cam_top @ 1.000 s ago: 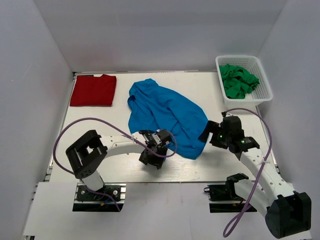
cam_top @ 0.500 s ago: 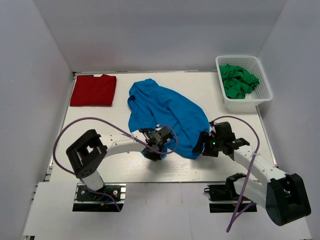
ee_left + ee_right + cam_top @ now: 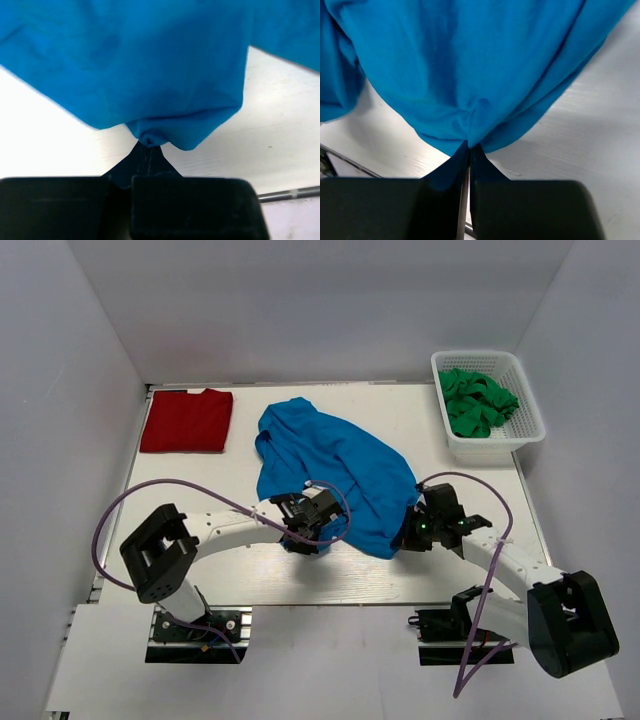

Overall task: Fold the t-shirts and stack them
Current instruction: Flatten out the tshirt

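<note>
A bright blue t-shirt (image 3: 330, 465) lies crumpled across the middle of the table. Its near hem fills both wrist views (image 3: 150, 65) (image 3: 470, 70). My left gripper (image 3: 305, 533) is shut on the hem's near-left edge, the cloth bunched at its tips (image 3: 148, 140). My right gripper (image 3: 405, 537) is shut on the hem's near-right corner, with cloth pinched between its fingers (image 3: 469, 146). A dark red t-shirt (image 3: 187, 420) lies folded flat at the far left of the table.
A white basket (image 3: 492, 445) holding green cloth (image 3: 476, 400) stands at the far right corner. Purple cables loop from both arms. White walls enclose the table on three sides.
Both grippers have closed on the blue t-shirt's near hem. The right arm moved left and down to reach the corner. The left gripper shifted slightly toward the cloth.
</note>
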Controlling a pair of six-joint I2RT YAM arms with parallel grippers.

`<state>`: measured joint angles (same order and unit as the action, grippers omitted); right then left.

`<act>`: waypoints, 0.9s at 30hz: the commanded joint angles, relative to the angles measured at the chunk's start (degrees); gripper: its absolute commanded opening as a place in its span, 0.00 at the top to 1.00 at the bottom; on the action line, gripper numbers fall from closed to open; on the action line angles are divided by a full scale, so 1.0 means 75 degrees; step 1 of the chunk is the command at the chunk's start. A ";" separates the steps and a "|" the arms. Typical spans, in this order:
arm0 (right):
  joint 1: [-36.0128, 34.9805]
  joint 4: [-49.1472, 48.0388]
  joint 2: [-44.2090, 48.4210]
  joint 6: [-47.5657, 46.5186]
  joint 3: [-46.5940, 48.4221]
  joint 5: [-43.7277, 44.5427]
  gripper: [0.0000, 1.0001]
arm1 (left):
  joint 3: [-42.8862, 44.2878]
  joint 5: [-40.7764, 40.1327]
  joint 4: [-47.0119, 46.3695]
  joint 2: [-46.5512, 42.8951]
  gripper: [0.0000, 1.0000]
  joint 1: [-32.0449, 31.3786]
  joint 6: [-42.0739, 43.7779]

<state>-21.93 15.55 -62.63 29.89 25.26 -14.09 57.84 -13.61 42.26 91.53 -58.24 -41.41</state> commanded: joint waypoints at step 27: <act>-0.0005 0.0973 0.1260 -0.3094 0.7366 0.4164 1.00 | 0.3400 -0.6990 -0.3633 -0.5110 1.00 0.0101 0.4170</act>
<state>-22.11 25.19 -55.42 12.71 75.35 15.33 86.24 -68.27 36.77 60.93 -57.74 -26.61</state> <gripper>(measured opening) 0.008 0.009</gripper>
